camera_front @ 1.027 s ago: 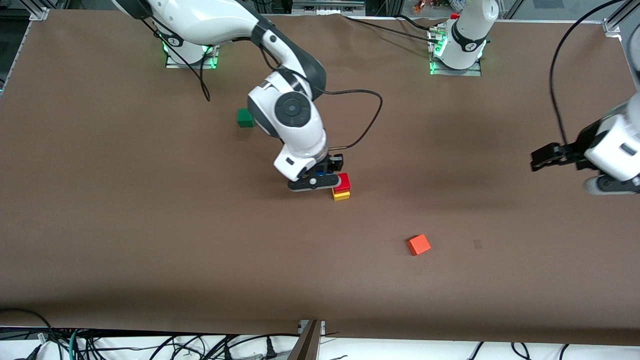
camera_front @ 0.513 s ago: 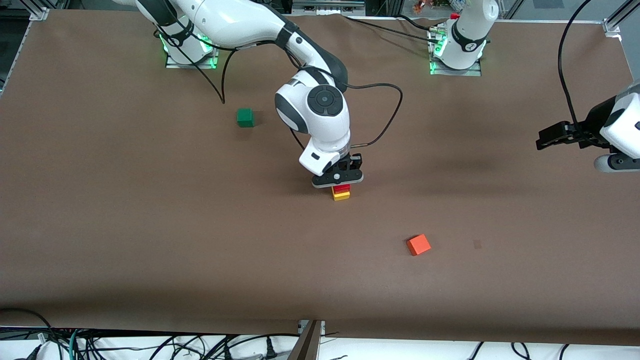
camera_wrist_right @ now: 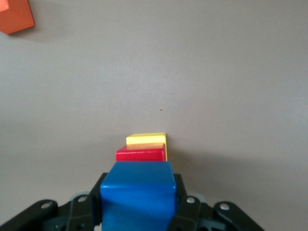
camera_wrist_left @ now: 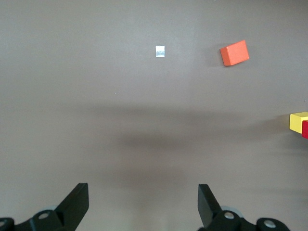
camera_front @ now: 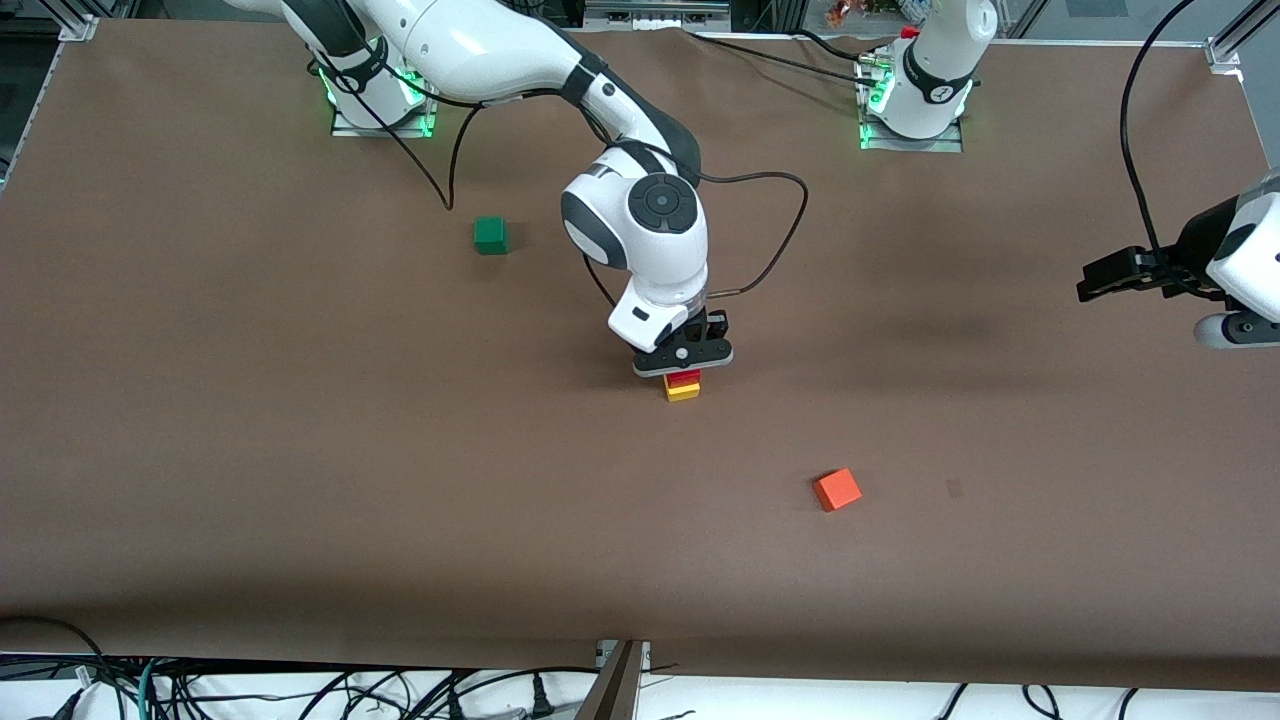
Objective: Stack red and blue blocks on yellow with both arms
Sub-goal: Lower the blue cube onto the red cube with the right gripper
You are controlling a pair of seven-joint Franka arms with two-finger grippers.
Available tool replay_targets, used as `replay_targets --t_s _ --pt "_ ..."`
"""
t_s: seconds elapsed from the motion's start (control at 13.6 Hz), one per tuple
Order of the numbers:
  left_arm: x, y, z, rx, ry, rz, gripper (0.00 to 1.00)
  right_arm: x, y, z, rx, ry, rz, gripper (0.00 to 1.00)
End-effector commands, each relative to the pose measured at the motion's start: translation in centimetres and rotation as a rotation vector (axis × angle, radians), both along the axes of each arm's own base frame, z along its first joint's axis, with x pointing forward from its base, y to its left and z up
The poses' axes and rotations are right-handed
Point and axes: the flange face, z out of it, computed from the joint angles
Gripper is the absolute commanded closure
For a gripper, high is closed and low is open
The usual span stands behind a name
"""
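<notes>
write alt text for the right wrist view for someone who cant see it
The right gripper holds a blue cube just above a red cube stacked on a yellow cube, on a brown table. An orange cube sits apart at the frame's corner.

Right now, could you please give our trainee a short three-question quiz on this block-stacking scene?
1. True or false: the red block sits on the yellow block.
2. What does the right gripper hold? A) the orange cube B) the blue block C) the green cube
3. Fill in: the left gripper waits with jaws ____.

Key: 1 true; 2 B; 3 open.
</notes>
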Motion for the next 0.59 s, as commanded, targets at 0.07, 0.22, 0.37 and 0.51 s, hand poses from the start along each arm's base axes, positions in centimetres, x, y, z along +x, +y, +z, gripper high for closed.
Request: replay_targets --t_s 0.07,0.22,0.37,0.51 --pt "-0.18 -0.55 0.47 -0.014 -0.015 -0.029 0.00 -0.27 1.10 -0.25 -0.011 -0.044 0.006 0.79" --pt "-0.14 -0.46 0.45 -0.014 -0.015 -0.028 0.00 -0.26 1.11 -0.36 -0.010 -0.044 -0.005 0.63" --pt "0.07 -0.38 0.13 -0.018 -0.010 -0.024 0.00 -0.26 1.11 -0.36 -0.010 -0.044 -0.005 0.19" --pt "0.35 -0.39 0.67 -0.016 -0.024 -0.024 0.00 -0.06 0.92 -0.14 -0.011 -0.047 -0.008 0.00"
